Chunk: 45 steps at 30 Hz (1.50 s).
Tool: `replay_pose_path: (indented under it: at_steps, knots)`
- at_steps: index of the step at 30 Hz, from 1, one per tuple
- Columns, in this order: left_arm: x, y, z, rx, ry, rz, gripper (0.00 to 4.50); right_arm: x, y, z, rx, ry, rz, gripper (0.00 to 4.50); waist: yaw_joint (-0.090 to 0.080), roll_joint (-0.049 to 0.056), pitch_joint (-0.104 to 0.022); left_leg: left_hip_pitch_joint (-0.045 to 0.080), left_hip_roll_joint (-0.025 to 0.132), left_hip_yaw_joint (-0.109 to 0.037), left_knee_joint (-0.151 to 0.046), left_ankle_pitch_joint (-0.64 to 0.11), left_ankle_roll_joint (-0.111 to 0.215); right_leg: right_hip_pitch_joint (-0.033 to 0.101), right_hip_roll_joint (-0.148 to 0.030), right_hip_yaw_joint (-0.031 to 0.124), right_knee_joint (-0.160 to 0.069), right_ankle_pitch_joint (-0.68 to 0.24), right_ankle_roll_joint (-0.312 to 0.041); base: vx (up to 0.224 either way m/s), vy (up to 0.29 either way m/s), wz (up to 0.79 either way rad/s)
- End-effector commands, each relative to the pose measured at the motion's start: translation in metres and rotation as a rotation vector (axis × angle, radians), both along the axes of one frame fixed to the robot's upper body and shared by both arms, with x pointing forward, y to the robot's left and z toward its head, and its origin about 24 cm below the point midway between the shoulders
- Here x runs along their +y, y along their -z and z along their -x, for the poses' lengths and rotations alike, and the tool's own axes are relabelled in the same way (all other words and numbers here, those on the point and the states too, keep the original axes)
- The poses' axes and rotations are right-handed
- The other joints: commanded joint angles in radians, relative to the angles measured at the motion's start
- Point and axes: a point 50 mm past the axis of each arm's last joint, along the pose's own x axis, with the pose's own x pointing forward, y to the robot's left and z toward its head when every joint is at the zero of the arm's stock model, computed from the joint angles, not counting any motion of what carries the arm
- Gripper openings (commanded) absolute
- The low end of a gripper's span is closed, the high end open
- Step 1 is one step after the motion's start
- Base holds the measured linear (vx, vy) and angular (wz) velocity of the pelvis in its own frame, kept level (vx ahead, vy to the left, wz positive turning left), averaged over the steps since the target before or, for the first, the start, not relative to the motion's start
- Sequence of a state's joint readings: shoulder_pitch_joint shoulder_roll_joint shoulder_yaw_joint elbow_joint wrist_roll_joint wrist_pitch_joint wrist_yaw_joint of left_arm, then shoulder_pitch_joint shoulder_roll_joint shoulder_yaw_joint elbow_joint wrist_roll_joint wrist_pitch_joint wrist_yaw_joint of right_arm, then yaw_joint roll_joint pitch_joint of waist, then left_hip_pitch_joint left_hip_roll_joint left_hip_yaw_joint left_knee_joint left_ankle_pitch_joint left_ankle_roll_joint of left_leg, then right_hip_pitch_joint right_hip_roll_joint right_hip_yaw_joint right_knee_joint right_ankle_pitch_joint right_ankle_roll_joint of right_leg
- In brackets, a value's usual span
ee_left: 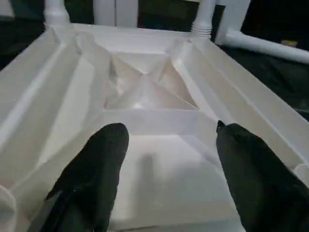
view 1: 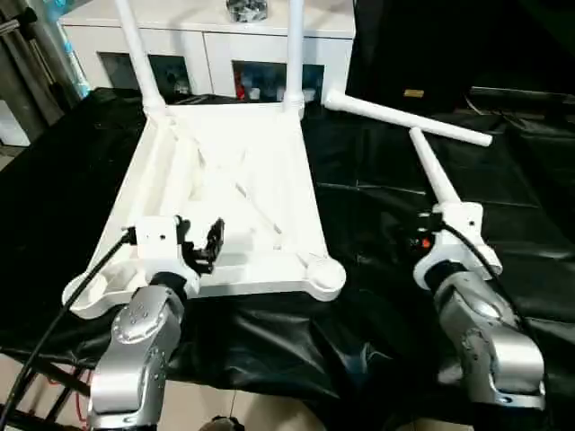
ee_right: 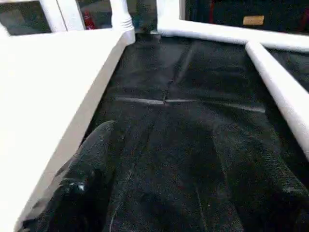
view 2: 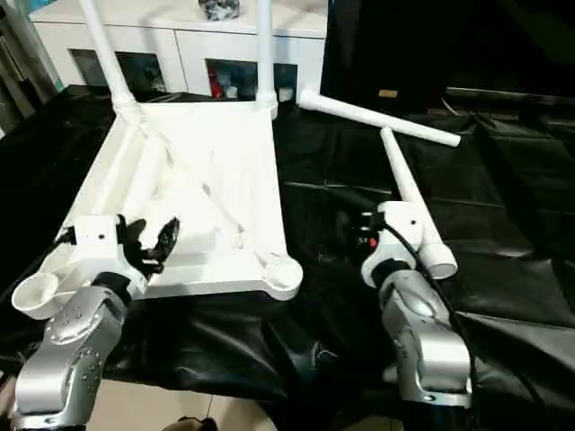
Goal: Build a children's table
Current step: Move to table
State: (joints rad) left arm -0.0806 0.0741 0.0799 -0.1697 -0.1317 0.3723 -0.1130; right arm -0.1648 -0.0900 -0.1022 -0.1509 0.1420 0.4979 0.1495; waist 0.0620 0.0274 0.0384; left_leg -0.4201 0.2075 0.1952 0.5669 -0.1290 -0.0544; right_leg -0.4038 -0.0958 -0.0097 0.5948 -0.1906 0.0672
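The children's table is in parts on a black cloth. Its white tabletop lies ribbed side up, with two legs standing upright in the far corner sockets. The near sockets hold nothing. Two loose legs lie on the cloth to the right. My left gripper hovers open over the tabletop's near end, with only ribbed plastic between its fingers. My right gripper is open above bare cloth, between the tabletop's right edge and the nearer loose leg.
A white glass-door cabinet stands just behind the tabletop. The black cloth drapes over the work surface's near edge, with floor below it. A black cable runs along my left forearm.
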Motion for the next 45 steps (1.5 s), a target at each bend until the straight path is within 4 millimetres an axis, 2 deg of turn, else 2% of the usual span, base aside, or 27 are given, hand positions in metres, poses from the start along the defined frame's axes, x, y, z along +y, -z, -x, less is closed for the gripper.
replay_pose_path:
  at_steps: [1, 5, 6, 8, 9, 10, 11, 12, 13, 14, 15, 16, 17, 18, 19, 20, 21, 22, 23, 24, 25, 26, 28, 29, 34, 41, 45]
  knots:
    - [-0.006, -0.006, -0.003, -0.034, 0.024, -0.05, 3.58, 0.002, 0.001, -0.002, 0.007, -0.003, 0.018, 3.61, 0.002, -0.007, -0.058, 0.04, 0.005, -0.011, -0.063, -0.358, -0.051, 0.012, -0.007, 0.006, -0.083, -0.276, -0.054, 0.0, 0.0, 0.0]
    - [-0.008, -0.011, -0.007, -0.067, 0.026, -0.085, 3.58, 0.005, 0.002, -0.005, 0.01, -0.035, 0.101, 3.61, -0.002, 0.0, -0.059, 0.047, 0.012, -0.023, -0.069, -0.364, -0.089, 0.014, 0.01, -0.003, -0.076, -0.239, -0.06, 0.0, 0.0, 0.0]
    - [-0.009, -0.011, -0.008, -0.066, 0.022, -0.082, 3.58, 0.006, 0.002, -0.005, 0.013, -0.036, 0.116, 3.61, -0.003, -0.006, -0.052, 0.008, -0.001, -0.06, -0.092, -0.379, -0.089, 0.046, 0.008, -0.046, -0.052, -0.152, -0.091, 0.0, 0.0, 0.0]
    - [-0.009, -0.011, -0.01, -0.054, 0.018, -0.082, 3.58, 0.005, 0.003, -0.007, 0.014, -0.022, 0.102, 3.61, -0.035, 0.042, -0.052, 0.033, 0.049, -0.167, -0.131, -0.569, -0.058, 0.05, 0.032, -0.091, -0.018, -0.085, -0.199, -0.008, -0.029, 0.21]
    - [-0.009, -0.011, -0.01, -0.054, 0.018, -0.082, 3.58, 0.005, 0.003, -0.007, 0.014, -0.023, 0.102, 3.61, -0.046, 0.047, -0.049, 0.04, 0.064, -0.203, -0.144, -0.604, -0.045, 0.044, 0.038, -0.096, 0.007, -0.088, -0.232, -0.013, -0.109, 0.47]
    - [-0.009, -0.011, -0.01, -0.053, 0.016, -0.078, 3.58, 0.005, 0.003, -0.008, 0.012, -0.022, 0.1, 3.61, -0.064, 0.054, -0.046, 0.045, 0.07, -0.267, -0.157, -0.624, -0.002, 0.043, 0.042, -0.094, 0.048, -0.128, -0.276, -0.013, -0.109, 0.47]
    - [-0.009, -0.011, -0.01, -0.052, 0.016, -0.078, 3.58, 0.005, 0.003, -0.008, 0.013, -0.02, 0.095, 3.61, -0.064, 0.055, -0.043, 0.042, 0.055, -0.282, -0.161, -0.628, 0.017, 0.045, 0.044, -0.092, 0.057, -0.148, -0.291, -0.03, -0.152, 0.45]
    - [-0.008, -0.01, -0.01, -0.045, 0.01, -0.078, 3.58, 0.004, 0.003, -0.008, 0.017, -0.01, 0.078, 3.61, -0.064, 0.041, -0.043, 0.028, 0.017, -0.303, -0.167, -0.618, 0.039, 0.054, 0.04, -0.081, 0.056, -0.163, -0.346, -0.049, -0.21, 0.58]
    - [-0.008, -0.01, -0.011, -0.045, 0.01, -0.082, 3.58, 0.004, 0.004, -0.008, 0.029, 0.002, 0.047, 3.61, -0.052, 0.028, -0.037, 0.001, -0.035, -0.297, -0.166, -0.603, 0.026, 0.07, 0.033, -0.071, 0.025, -0.21, -0.423, -0.049, -0.21, 0.58]
    - [-0.008, -0.01, -0.011, -0.045, 0.01, -0.082, 3.58, 0.004, 0.004, -0.008, 0.029, 0.002, 0.047, 3.61, -0.064, 0.001, -0.037, 0.046, -0.006, -0.244, -0.111, -0.563, 0.001, 0.044, 0.014, -0.052, -0.033, -0.26, -0.475, -0.03, -0.282, 0.53]
    - [-0.009, -0.01, -0.011, -0.048, 0.013, -0.085, 3.58, 0.003, 0.004, -0.008, 0.037, 0.008, 0.026, 3.61, -0.056, -0.008, -0.036, 0.056, -0.048, -0.198, -0.058, -0.528, -0.024, 0.034, 0.008, -0.052, -0.086, -0.332, -0.519, -0.103, -0.308, 0.29]
    - [-0.009, -0.01, -0.011, -0.054, 0.018, -0.095, 3.58, 0.003, 0.004, -0.009, 0.04, 0.01, 0.035, 3.61, -0.029, -0.037, -0.005, 0.086, -0.126, -0.062, 0.246, -0.392, 0.038, -0.033, -0.047, -0.079, -0.197, -0.575, -0.547, -0.103, -0.308, 0.29]
    - [-0.01, -0.011, -0.011, -0.061, 0.025, -0.106, 3.58, 0.003, 0.005, -0.009, 0.046, 0.014, 0.042, 3.61, -0.025, -0.037, -0.011, 0.026, -0.107, -0.047, 0.267, -0.36, 0.074, 0.025, -0.06, -0.036, -0.168, -0.65, -0.493, -0.098, -0.227, -0.08]
    - [-0.011, -0.011, -0.011, -0.064, 0.026, -0.105, 3.58, 0.003, 0.005, -0.01, 0.051, 0.017, 0.05, 3.61, -0.009, -0.041, -0.019, -0.016, -0.082, -0.062, 0.246, -0.376, 0.104, 0.102, -0.108, 0.02, -0.127, -0.649, -0.387, 0.025, -0.154, -0.09]
    - [-0.011, -0.011, -0.011, -0.066, 0.027, -0.103, 3.58, 0.003, 0.005, -0.01, 0.054, 0.019, 0.052, 3.61, -0.001, -0.035, -0.027, -0.005, -0.082, -0.066, 0.213, -0.376, 0.117, 0.11, -0.102, 0.036, -0.12, -0.607, -0.341, 0.025, -0.154, -0.09]
    - [-0.011, -0.011, -0.011, -0.063, 0.021, -0.095, 3.58, 0.002, 0.005, -0.01, 0.053, 0.025, 0.056, 3.61, -0.006, -0.014, -0.047, 0.056, -0.066, -0.077, 0.084, -0.249, 0.189, 0.112, -0.036, 0.016, -0.144, -0.441, -0.134, -0.018, -0.18, 0.26]
    - [-0.01, -0.011, -0.011, -0.061, 0.015, -0.09, 3.58, 0.002, 0.005, -0.011, 0.048, 0.038, 0.061, 3.61, -0.001, 0.019, -0.059, 0.095, -0.004, -0.116, 0.036, -0.142, 0.223, 0.088, -0.013, -0.022, -0.13, -0.327, -0.047, -0.073, -0.219, 0.21]
    - [-0.01, -0.011, -0.012, -0.06, 0.012, -0.088, 3.58, 0.001, 0.005, -0.011, 0.045, 0.048, 0.065, 3.61, -0.031, 0.028, -0.078, 0.15, 0.196, -0.219, -0.001, 0.032, 0.345, 0.01, -0.043, -0.041, 0.005, -0.153, 0.028, -0.073, -0.219, 0.21]
    - [-0.01, -0.012, -0.012, -0.067, 0.006, -0.074, 3.58, 0.001, 0.003, -0.012, 0.033, 0.048, 0.067, 3.61, -0.039, 0.017, -0.078, 0.158, 0.208, -0.222, 0.003, 0.087, 0.396, -0.017, -0.076, -0.012, 0.049, -0.106, 0.017, -0.043, -0.203, 0.11]
    - [-0.01, -0.013, -0.013, -0.069, 0.009, -0.073, 3.58, 0.001, 0.002, -0.013, 0.022, 0.043, 0.066, 3.61, -0.032, -0.004, -0.062, 0.139, 0.091, -0.147, 0.045, 0.105, 0.377, -0.041, -0.094, 0.028, 0.028, 0.004, -0.083, -0.036, -0.155, 0.13]
    - [-0.01, -0.013, -0.013, -0.065, 0.015, -0.078, 3.58, 0.0, 0.001, -0.013, 0.016, 0.041, 0.072, 3.61, -0.022, -0.038, -0.062, 0.05, -0.048, -0.095, 0.075, 0.032, 0.287, 0.055, -0.092, 0.052, -0.014, 0.044, -0.114, -0.036, -0.155, 0.13]
    - [-0.012, -0.013, -0.013, -0.067, 0.03, -0.076, 3.58, 0.001, 0.001, -0.014, 0.016, 0.029, 0.072, 3.61, 0.005, -0.03, -0.054, 0.047, -0.043, -0.087, 0.063, -0.059, 0.206, 0.054, -0.1, 0.05, -0.046, -0.105, -0.108, -0.073, -0.123, 0.13]
    - [-0.014, -0.013, -0.013, -0.071, 0.047, -0.081, 3.58, 0.003, 0.001, -0.013, 0.014, 0.015, 0.078, 3.61, 0.006, -0.03, -0.038, 0.056, -0.044, -0.079, 0.034, -0.149, 0.119, 0.055, -0.056, 0.029, -0.065, -0.389, -0.084, -0.088, -0.129, 0.1]
    - [-0.015, -0.014, -0.012, -0.082, 0.055, -0.084, 3.58, 0.003, 0.001, -0.013, 0.012, 0.01, 0.083, 3.61, 0.008, -0.024, -0.036, 0.069, -0.038, -0.075, 0.018, -0.182, 0.089, 0.044, -0.042, 0.018, -0.079, -0.503, -0.062, -0.074, -0.128, 0.08]
    - [-0.035, -0.013, -0.005, -0.104, 0.214, -0.155, 3.58, 0.006, 0.001, -0.012, 0.007, -0.005, 0.082, 3.61, -0.003, -0.019, -0.038, 0.064, -0.01, -0.078, -0.018, -0.228, 0.052, 0.045, -0.024, -0.001, -0.086, -0.463, -0.075, -0.038, -0.049, 0.05]
    - [-0.032, -0.014, -0.006, -0.106, 0.189, -0.128, 3.58, 0.008, 0.0, -0.012, 0.004, -0.023, 0.09, 3.61, -0.013, -0.013, -0.041, 0.062, 0.005, -0.08, -0.027, -0.247, 0.041, 0.051, -0.034, -0.001, -0.078, -0.357, -0.15, 0.0, 0.0, 0.0]
    - [-0.024, -0.017, -0.007, -0.12, 0.117, -0.096, 3.58, 0.008, 0.0, -0.012, 0.003, -0.026, 0.092, 3.61, -0.02, -0.009, -0.044, 0.086, 0.012, -0.076, -0.041, -0.364, 0.035, 0.066, -0.035, -0.002, -0.071, -0.362, -0.207, 0.016, 0.006, 0.01]
